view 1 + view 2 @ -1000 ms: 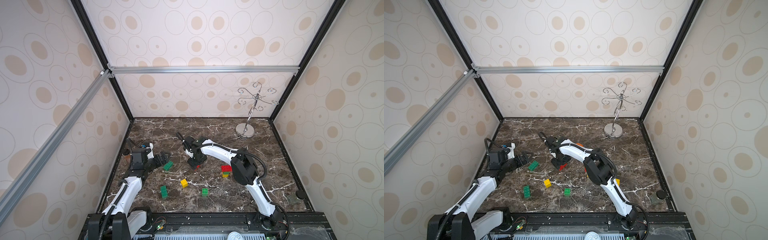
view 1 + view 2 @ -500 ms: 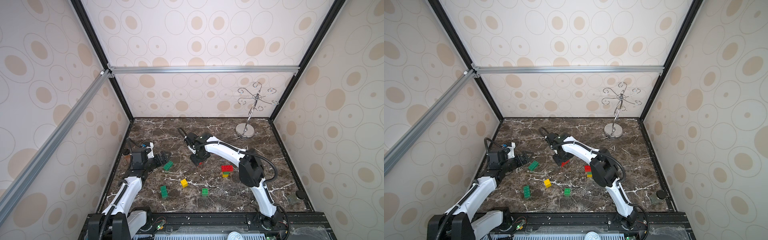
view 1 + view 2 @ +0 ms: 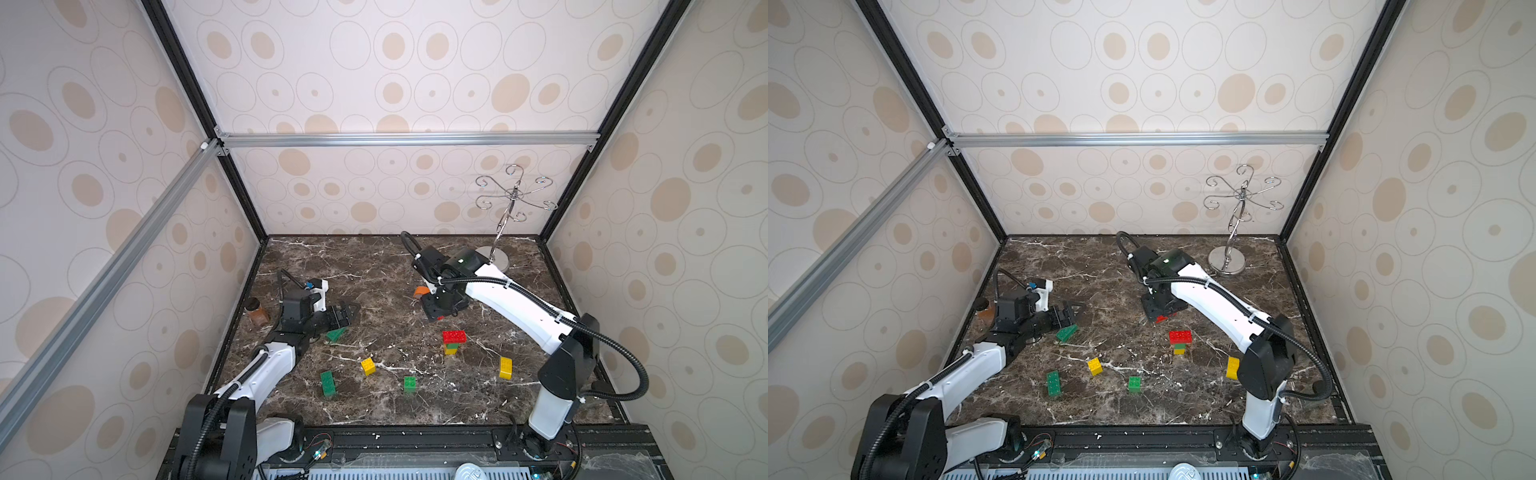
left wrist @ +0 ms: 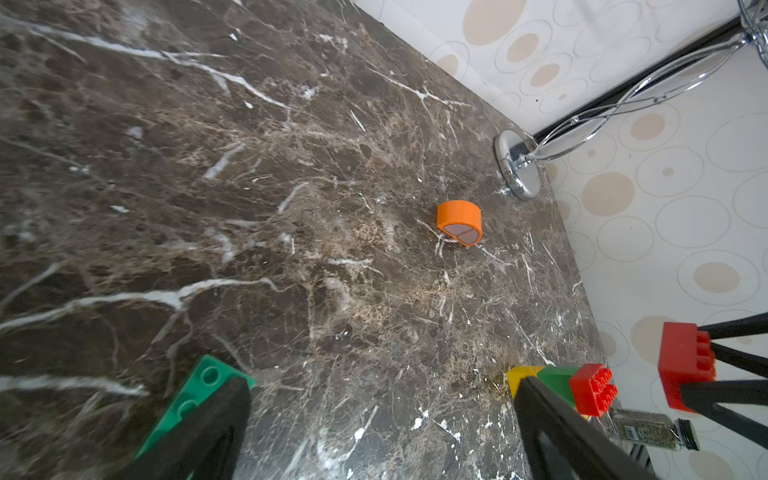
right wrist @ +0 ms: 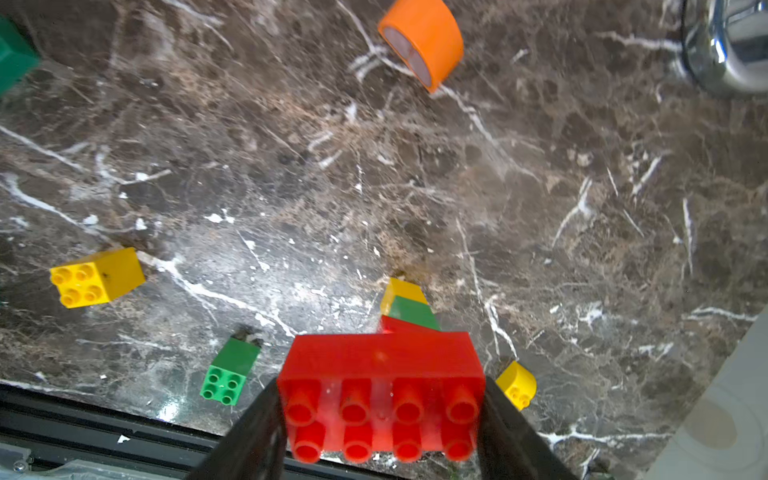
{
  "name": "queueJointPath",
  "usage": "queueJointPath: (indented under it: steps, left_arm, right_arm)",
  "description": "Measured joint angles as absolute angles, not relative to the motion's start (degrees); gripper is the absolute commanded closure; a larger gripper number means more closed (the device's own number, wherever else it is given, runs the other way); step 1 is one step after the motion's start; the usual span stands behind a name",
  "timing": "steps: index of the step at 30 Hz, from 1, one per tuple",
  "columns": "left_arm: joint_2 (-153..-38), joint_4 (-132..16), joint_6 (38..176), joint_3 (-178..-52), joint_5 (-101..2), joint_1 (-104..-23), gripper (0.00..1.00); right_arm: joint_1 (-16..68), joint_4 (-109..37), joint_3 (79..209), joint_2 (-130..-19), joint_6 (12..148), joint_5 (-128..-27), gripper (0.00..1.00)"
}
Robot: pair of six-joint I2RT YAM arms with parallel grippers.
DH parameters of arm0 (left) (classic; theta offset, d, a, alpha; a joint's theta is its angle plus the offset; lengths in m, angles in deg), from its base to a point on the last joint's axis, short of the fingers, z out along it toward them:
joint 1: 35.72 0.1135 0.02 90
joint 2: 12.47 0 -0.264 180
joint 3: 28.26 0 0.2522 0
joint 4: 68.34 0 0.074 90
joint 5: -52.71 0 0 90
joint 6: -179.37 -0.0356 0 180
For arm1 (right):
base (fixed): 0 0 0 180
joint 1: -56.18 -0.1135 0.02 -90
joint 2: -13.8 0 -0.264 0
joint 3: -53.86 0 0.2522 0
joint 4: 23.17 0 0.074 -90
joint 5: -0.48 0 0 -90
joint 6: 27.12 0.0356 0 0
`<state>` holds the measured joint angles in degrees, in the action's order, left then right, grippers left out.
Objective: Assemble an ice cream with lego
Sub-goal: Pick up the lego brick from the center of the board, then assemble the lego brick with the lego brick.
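Note:
My right gripper (image 3: 437, 311) is shut on a red oblong lego brick (image 5: 380, 374), held above the marble floor with the studs facing the wrist camera. A small stack (image 3: 454, 341) of red on green on yellow stands just in front of it, also seen as the stack (image 5: 405, 307). An orange dome piece (image 3: 420, 291) lies on its side beside the right gripper. My left gripper (image 3: 347, 313) is open and hangs over a green brick (image 3: 336, 333), with nothing between its fingers (image 4: 232, 399).
Loose on the floor lie a yellow square brick (image 3: 368, 366), a green oblong brick (image 3: 328, 383), a green square brick (image 3: 409, 383) and a yellow oblong brick (image 3: 505, 368). A brown jar (image 3: 257, 311) stands by the left wall. A chrome stand (image 3: 494, 257) occupies the back right corner.
My right arm has swung to the right with the red brick in its grip, uncovering the orange dome. The left arm has moved a little.

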<state>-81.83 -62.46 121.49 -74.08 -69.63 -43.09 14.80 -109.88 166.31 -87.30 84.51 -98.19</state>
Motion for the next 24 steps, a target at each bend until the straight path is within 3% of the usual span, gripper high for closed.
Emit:
queueJointPath:
  steps: [16, 24]
  left_arm:
    - [-85.9, -65.7, 121.5, -76.3, -68.9, -47.3, 0.00]
    - [-85.9, -65.7, 121.5, -76.3, -68.7, -47.5, 0.00]
  right_arm:
    - [19.4, -106.7, 151.2, -79.9, 90.5, -91.4, 0.58]
    - [20.9, -104.3, 150.1, -79.9, 91.8, -90.3, 0.58]
